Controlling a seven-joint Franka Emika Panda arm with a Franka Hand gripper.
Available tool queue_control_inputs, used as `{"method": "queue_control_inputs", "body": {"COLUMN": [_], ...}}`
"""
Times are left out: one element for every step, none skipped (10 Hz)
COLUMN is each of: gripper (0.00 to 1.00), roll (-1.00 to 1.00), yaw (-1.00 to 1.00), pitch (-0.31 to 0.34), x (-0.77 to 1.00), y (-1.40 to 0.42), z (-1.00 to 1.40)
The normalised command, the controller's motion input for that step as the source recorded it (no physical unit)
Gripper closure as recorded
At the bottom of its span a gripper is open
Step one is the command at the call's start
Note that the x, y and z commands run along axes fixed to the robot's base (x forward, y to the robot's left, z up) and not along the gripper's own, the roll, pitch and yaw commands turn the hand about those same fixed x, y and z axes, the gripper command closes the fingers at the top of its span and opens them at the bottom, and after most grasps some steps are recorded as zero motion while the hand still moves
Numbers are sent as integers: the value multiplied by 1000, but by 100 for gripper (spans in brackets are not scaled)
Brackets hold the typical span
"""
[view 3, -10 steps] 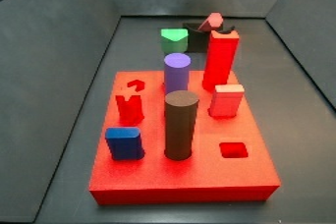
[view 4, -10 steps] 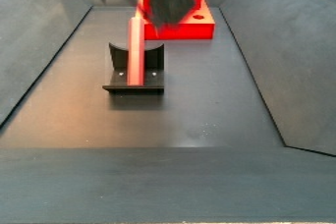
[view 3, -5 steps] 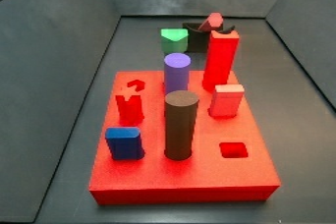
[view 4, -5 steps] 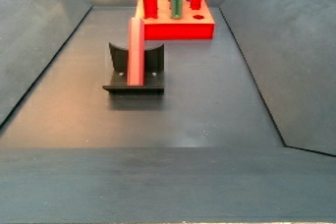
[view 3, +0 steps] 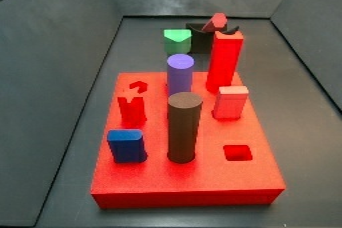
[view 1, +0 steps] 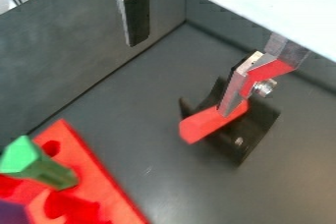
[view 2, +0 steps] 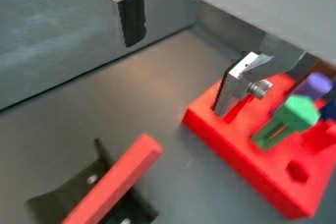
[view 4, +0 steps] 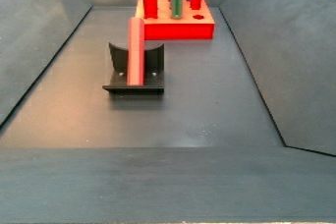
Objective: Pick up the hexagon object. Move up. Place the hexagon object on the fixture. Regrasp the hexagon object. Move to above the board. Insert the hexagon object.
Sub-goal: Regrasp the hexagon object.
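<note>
Open, empty gripper [view 1: 197,46] shows only in wrist views, out of both side views; hexagon object [view 4: 136,48] leans on fixture [view 4: 136,76] near red board [view 4: 178,27]

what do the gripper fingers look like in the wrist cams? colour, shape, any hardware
In both wrist views the gripper shows two flat silver plate fingers. One carries a long dark rectangular pad, seen again as a dark pad. The other has a small round silver screw head near its tip. No cables or markings show. Neither side view shows the arm.
</note>
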Motion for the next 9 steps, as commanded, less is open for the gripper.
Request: {"method": "queue_control_inputs", "body": {"gripper": [0,0,0,0,0,0,0,0,0], "roll": [1000,1000,1000,1000,1000,1000,1000,1000,1000], "yaw": [14,15,16,18,19,22,23,29,35], "pitch": [-7,-9,-7,-2,6,20,25,41,62], "x": [-5,3,3,4,10,25,34,46,62], "y": [-18,-21,-19,-19,-17,-24,-27,-29,-34], "z": [9,3,2,2,7,1,-2,3,-4]}}
